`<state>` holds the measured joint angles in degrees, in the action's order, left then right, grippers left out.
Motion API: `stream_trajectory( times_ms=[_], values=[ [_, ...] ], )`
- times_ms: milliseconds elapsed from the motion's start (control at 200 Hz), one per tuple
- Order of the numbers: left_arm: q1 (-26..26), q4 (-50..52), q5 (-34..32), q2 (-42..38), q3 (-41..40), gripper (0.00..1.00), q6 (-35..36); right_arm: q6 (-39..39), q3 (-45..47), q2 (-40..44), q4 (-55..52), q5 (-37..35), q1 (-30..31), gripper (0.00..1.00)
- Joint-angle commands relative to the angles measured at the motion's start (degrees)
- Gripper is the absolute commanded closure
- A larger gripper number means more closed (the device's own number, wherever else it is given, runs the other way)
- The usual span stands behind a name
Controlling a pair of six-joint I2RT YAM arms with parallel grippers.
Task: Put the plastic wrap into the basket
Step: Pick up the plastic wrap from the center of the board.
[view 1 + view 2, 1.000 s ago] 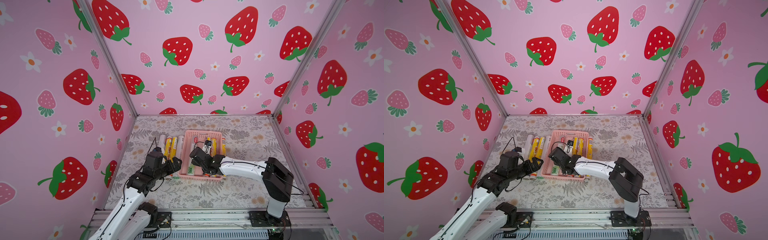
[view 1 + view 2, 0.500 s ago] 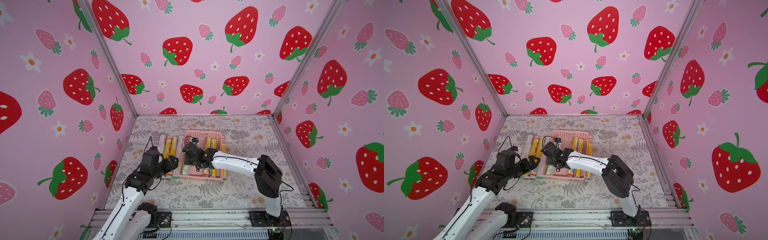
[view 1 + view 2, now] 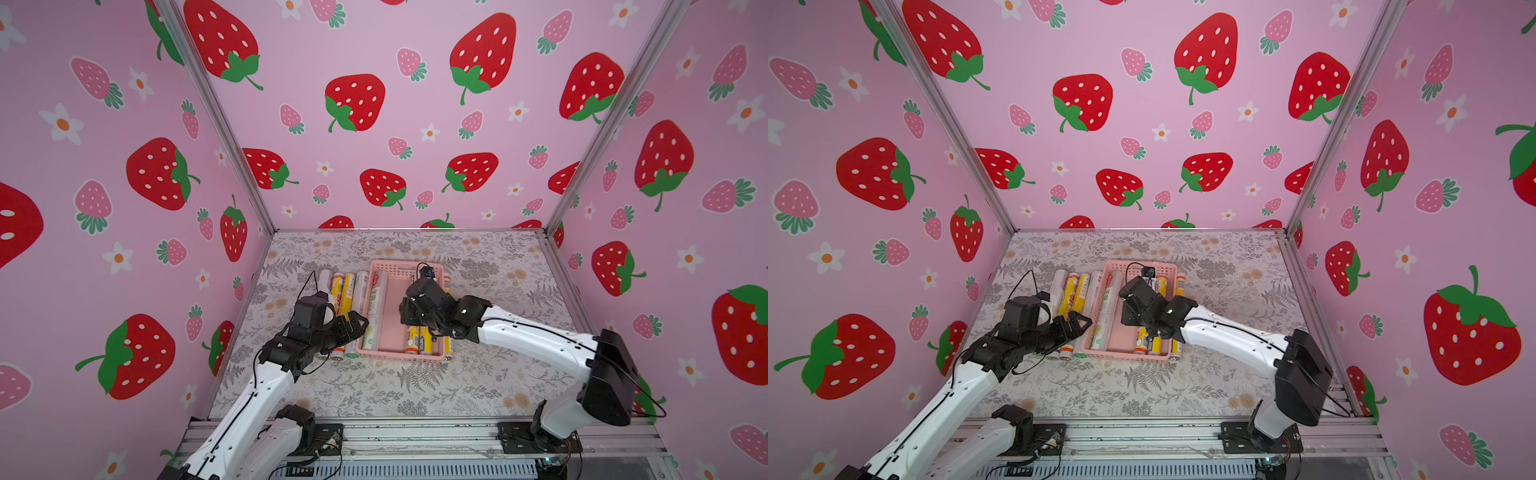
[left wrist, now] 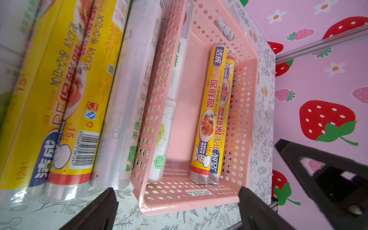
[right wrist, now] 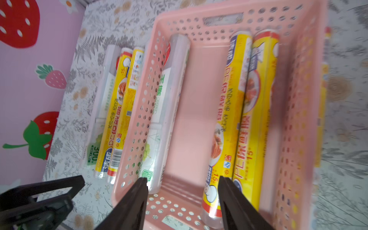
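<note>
The pink basket (image 3: pixel 405 266) sits mid-table. Inside it, a white plastic wrap roll (image 3: pixel 376 303) with green print lies along the left wall, and two yellow rolls (image 3: pixel 419 340) lie at the right. Several more rolls (image 3: pixel 347 291) lie on the table outside the left wall, and one yellow roll (image 5: pixel 322 119) lies outside the right wall. My right gripper (image 5: pixel 183 179) hovers open over the basket's near end, holding nothing. My left gripper (image 4: pixel 176 191) stands wide open and empty at the basket's near left corner (image 4: pixel 143 205), over the ends of the outside rolls (image 4: pixel 79 79).
Pink strawberry walls close in the table on three sides. The floral table top (image 3: pixel 415 386) stretches in front of the basket and to its right (image 3: pixel 507 291). In the right wrist view the left gripper (image 5: pixel 39 197) shows close beside the basket's left wall.
My right gripper reached to the basket's left side half a second ago and has since moved back right, toward the basket's middle. The left arm has barely shifted.
</note>
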<state>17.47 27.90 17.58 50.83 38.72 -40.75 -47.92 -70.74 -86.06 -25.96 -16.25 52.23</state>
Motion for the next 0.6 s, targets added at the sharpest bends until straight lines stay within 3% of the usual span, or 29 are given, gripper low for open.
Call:
stream_trajectory(
  times_ms=[0,205,595],
  values=[
    [3.4,-3.6,-1.2,2.3,3.6,0.0,-1.1,2.6,4.9,3.8,-4.9,2.4,-5.5,0.37],
    [7.6,-5.1,-8.2,6.3,5.3,0.0,-1.7,8.5,11.5,5.8,-4.0,11.3,-15.2,0.37],
    [8.2,0.2,-13.2,4.9,5.6,0.0,-1.7,11.7,19.9,0.9,8.1,21.5,-23.5,0.39]
  ],
)
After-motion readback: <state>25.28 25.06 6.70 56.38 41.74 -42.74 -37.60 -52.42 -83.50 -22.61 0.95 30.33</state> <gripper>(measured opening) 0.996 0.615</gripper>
